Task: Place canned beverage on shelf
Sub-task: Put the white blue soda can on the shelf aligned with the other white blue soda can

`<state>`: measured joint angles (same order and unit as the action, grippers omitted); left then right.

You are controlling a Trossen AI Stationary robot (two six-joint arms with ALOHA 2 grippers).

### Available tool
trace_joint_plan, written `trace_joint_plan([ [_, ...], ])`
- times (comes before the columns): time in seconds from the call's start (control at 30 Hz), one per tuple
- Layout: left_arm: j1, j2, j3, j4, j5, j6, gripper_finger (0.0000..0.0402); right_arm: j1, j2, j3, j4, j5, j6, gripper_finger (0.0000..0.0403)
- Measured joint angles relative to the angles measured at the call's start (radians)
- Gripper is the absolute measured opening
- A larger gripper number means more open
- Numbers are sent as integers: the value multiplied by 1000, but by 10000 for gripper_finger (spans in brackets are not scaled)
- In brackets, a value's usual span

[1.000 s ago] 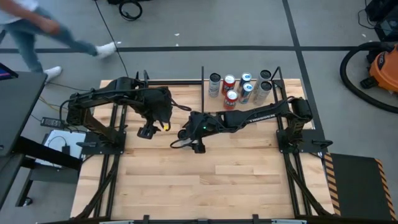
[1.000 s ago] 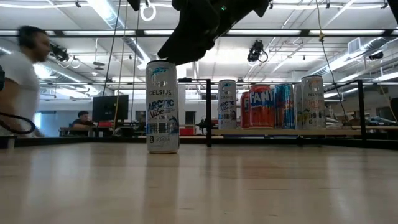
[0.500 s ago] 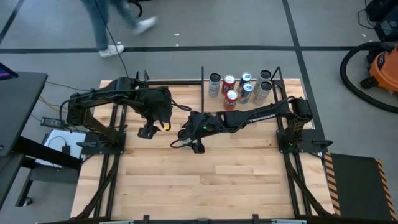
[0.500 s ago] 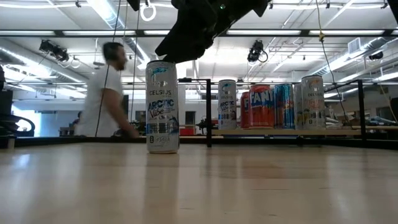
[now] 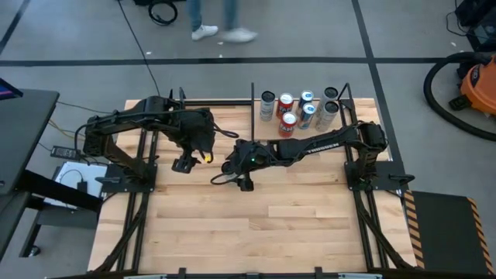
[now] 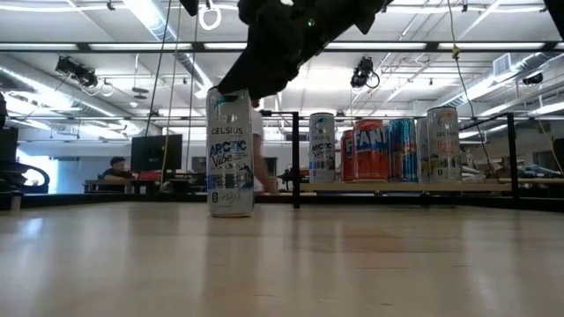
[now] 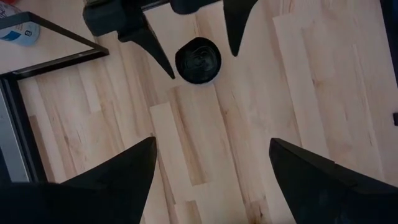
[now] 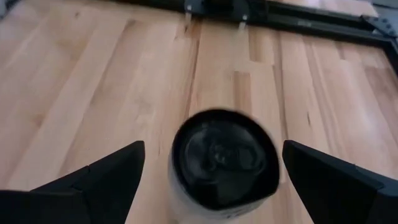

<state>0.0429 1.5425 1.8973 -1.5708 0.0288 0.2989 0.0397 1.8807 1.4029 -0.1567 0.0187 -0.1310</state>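
can (image 6: 230,151): a tall, slim white beverage can with pale blue print, standing upright on the planked tabletop (image 5: 263,217), well apart from the shelf (image 5: 306,132). readable text on its side: "celsius", then "arctic vibe"; the smaller print is too fine to read. its top is dark, as seen from the right wrist view (image 8: 224,157) and from the left wrist view (image 7: 198,60). right gripper (image 5: 235,167): positioned directly above the can, fingers spread wide on either side of the top, not touching it. left gripper (image 5: 190,161): hanging over the tabletop just beside the can, fingers apart, holding nothing. shelf: pale panel edged by black rods, at the table's far side, carrying several upright cans; one red can (image 6: 370,150) reads "fanta", one slim white can (image 6: 322,147) reads "arctic".
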Motion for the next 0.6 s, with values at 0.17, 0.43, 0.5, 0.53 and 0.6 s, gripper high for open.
trace_joint_plan([
  [0.17, 0, 0, 0, 0, 0, 0, 314, -3, -1, 1, -8, -13, 4, 389],
  [0.43, 0, 0, 0, 0, 0, 1, 314, -3, -1, 1, -11, -13, 7, 385],
  [0.5, 0, 0, 0, 0, 0, 2, 314, -3, 14, 1, 1, -13, 8, 376],
  [0.53, 0, 0, 0, 0, 0, 2, 314, -3, 20, 0, -8, -13, 8, 370],
  [0.6, 0, 0, 0, 0, 0, 2, 314, -3, 43, 0, 2, -13, 8, 354],
])
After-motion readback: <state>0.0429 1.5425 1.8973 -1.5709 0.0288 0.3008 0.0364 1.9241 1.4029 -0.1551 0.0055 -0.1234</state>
